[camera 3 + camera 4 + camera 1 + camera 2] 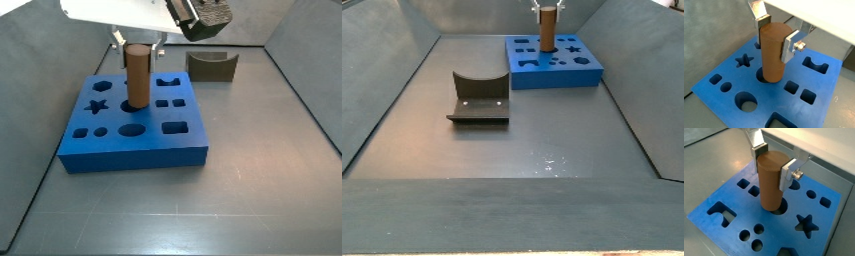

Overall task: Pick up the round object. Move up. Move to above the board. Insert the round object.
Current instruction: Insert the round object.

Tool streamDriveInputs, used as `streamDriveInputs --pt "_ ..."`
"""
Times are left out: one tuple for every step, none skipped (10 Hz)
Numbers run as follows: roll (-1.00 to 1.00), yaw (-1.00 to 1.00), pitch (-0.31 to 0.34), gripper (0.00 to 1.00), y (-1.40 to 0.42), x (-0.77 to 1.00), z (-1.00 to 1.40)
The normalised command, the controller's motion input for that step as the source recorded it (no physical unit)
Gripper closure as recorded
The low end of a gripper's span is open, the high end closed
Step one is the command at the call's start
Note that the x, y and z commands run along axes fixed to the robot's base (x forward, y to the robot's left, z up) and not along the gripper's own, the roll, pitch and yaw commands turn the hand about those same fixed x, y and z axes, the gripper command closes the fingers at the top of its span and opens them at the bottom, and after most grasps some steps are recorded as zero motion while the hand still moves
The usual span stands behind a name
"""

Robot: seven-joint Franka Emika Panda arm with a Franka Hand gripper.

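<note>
The round object (pixel 772 55) is a tall orange-brown cylinder peg. It is held upright with its lower end just above a round hole near the middle of the board (pixel 817 80). The board is a flat bright blue square block with star, round, square and oval holes. My gripper (pixel 776 36) is shut on the peg's top, one finger on each side. Both wrist views show this: peg (pixel 771 183), gripper (pixel 773 163), board (pixel 741 213). In the side views the peg (pixel 136 75) (pixel 548 30) hangs from the gripper over the board.
The fixture (pixel 478 98), a dark olive bracket with a concave top, stands on the grey floor away from the board; it also shows in a side view (pixel 211 63). Sloped grey walls (pixel 396 90) enclose the floor.
</note>
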Motion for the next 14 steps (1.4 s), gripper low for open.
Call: streamDriveInputs --pt "0.09 0.00 0.000 1.00 -0.19 -0.03 -0.34" --pt "0.13 0.00 -0.134 1.00 -0.33 -0.38 -0.42" --pt "0.01 0.00 -0.234 1.00 -0.16 -0.44 -0.29" --pt "0.00 0.00 -0.023 1.00 -0.02 -0.01 0.00" --pt "-0.14 0.00 0.000 1.00 0.13 0.02 -0.06" --pt "-0.57 -0.08 0.000 1.00 0.41 0.00 -0.25" --pt "-0.36 -0.09 -0.037 1.00 0.15 -0.03 -0.12" --pt "-0.11 0.00 0.000 1.00 0.05 0.00 0.00" --pt "0.00 0.00 0.003 1.00 0.00 -0.07 -0.01" --pt "0.00 -0.13 -0.037 1.00 -0.25 -0.63 -0.18" --pt "0.00 -0.07 -0.023 1.00 -0.09 -0.22 0.00" --pt "0.00 0.00 0.000 1.00 0.00 -0.03 0.00" --pt "0.00 0.00 0.000 1.00 0.00 -0.04 0.00" --pt "-0.01 -0.03 0.000 1.00 0.00 0.05 -0.26"
